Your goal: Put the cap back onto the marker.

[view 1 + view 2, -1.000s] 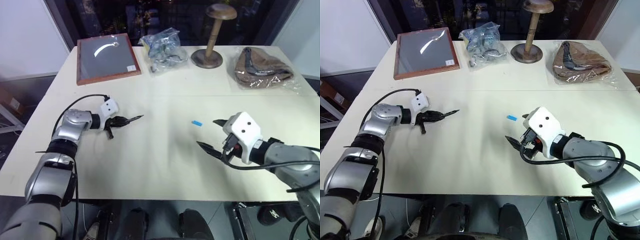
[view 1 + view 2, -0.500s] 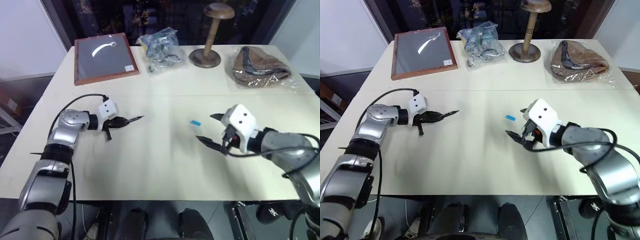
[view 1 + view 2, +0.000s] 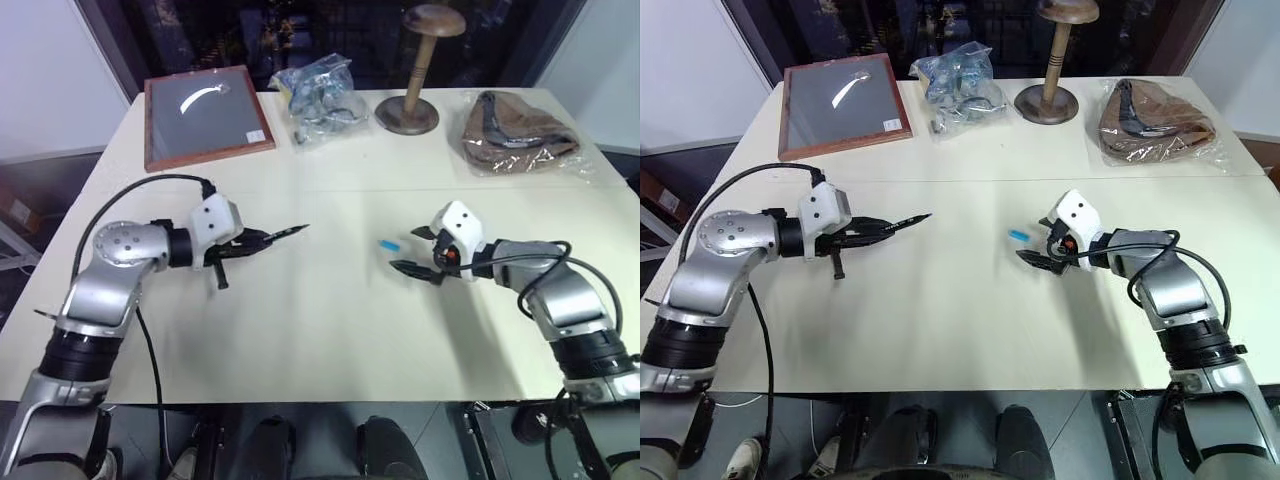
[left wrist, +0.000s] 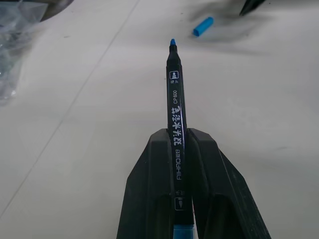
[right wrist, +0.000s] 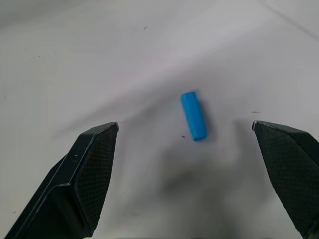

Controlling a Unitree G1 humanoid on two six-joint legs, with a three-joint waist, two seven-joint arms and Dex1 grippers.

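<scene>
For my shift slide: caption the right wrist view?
Open right gripper lined up on the blue cap lying on the white table.

wide bare stretch of table across the middle and near edge, open to either arm. only the cap lying there, just ahead of the right gripper, whose fingers stand wide apart with free tabletop on both sides of the cap. marker clamped in the left gripper, jutting toward the middle, its tip well apart from the cap with open surface between. clutter confined to the far edge: framed board, plastic bag, wooden stand, brown pouch in wrap, all well clear of both grippers.
</scene>
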